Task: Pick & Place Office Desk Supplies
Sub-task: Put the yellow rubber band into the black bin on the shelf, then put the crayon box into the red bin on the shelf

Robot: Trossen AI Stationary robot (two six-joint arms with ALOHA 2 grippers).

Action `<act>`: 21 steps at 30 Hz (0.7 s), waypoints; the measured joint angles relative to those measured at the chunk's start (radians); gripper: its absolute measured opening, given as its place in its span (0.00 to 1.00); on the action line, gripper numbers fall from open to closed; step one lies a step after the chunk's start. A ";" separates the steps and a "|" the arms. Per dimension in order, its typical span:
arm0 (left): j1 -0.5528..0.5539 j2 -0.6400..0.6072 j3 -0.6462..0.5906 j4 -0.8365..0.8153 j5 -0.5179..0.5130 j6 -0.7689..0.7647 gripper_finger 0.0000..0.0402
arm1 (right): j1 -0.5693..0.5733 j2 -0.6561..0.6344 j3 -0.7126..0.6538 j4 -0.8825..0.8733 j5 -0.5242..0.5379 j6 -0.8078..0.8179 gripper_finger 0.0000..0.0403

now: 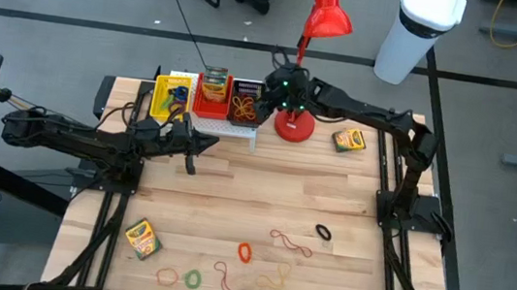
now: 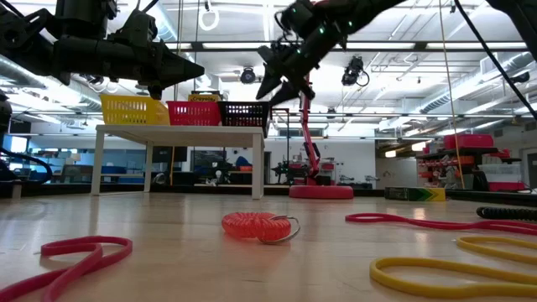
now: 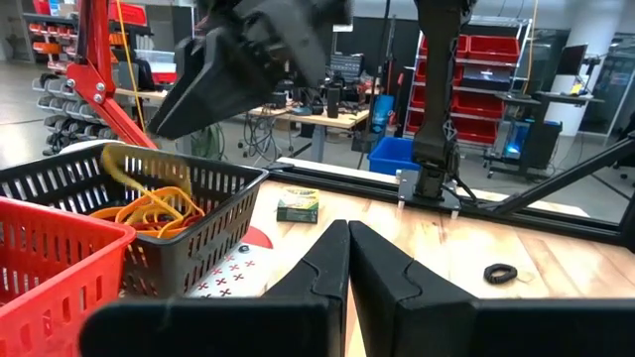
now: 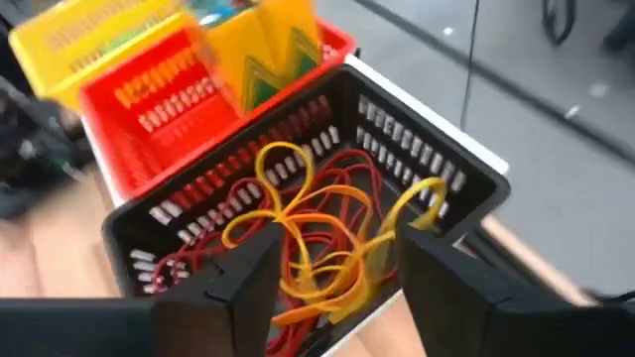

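Two arms up: right gripper (image 4: 332,263) jaws wide above black basket (image 4: 417,169), yellow band (image 4: 427,193) dropping in. Left gripper (image 3: 347,260) jaws closed, empty. Next: fetch desk (image 1: 234,191) loops.

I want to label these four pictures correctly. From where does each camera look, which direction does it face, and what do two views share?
High view: above the table, looking straight down; both arms show, right gripper over the black basket.
Low view: at table-top height, looking level across; arms enter from above, a red coiled band lies near.
Left wrist view: behind the shut left gripper, facing the baskets.
Right wrist view: behind the open right gripper, looking down into the black basket.
Shared: both wrist views show the black basket holding rubber bands.
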 joint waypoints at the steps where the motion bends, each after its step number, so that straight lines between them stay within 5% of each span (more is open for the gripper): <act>1: 0.000 0.000 0.000 0.000 0.000 0.001 0.04 | 0.011 0.000 0.018 -0.011 0.022 -0.029 0.49; 14: 0.002 0.000 0.000 0.003 -0.034 0.044 0.04 | 0.057 -0.017 0.091 -0.135 0.029 -0.218 0.45; 17: 0.002 0.000 0.000 -0.002 -0.012 0.056 0.04 | 0.097 -0.064 0.049 -0.153 0.028 -0.248 0.36; 21: -0.001 0.004 0.000 -0.028 0.049 0.070 0.03 | 0.175 -0.169 -0.171 0.013 -0.012 -0.269 0.09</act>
